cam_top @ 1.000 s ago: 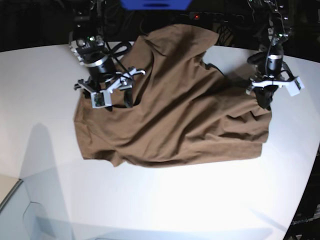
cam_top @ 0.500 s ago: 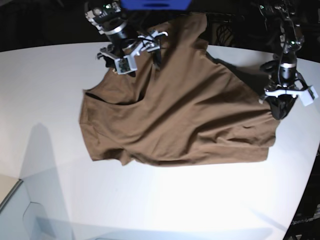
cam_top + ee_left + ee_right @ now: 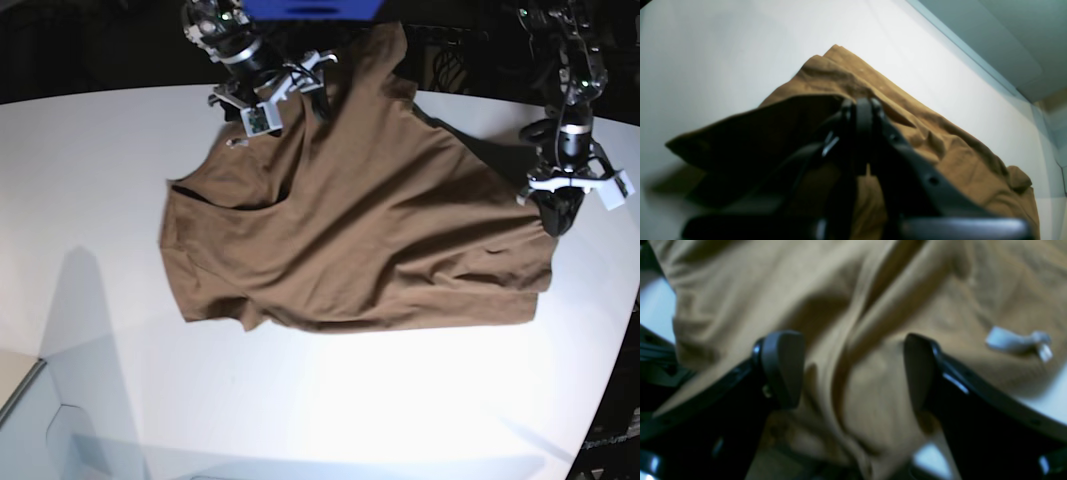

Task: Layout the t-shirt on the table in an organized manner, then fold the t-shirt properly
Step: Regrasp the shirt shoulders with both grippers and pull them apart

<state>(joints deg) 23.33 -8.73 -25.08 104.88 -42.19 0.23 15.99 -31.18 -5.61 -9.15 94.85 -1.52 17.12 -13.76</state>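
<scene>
Only 1 label shows: a small white tag [image 3: 1018, 341] on the brown cloth in the right wrist view, too blurred to read; no brand or print is legible anywhere.

The t-shirt [image 3: 360, 230] lies spread over the far middle of the white table [image 3: 90, 180], its far part reaching up past the table's far edge. The right end effector [image 3: 285, 92], at the far left of the base view, hovers just over the shirt's far-left part; its 2 fingers [image 3: 783, 366] stand wide apart with cloth beneath them, gripping nothing. The left end effector [image 3: 560, 215], at the right of the base view, sits at the shirt's right edge; in its wrist view the jaws are pressed together on a pinch of the shirt's fabric [image 3: 853, 110], which hangs in a dark fold below it.

The shirt is plain brown, soft and wrinkled, with long diagonal creases running from far right to near left. A sleeve [image 3: 195, 250] lies flat at the left, and the near hem is bunched and slightly folded over.
</scene>
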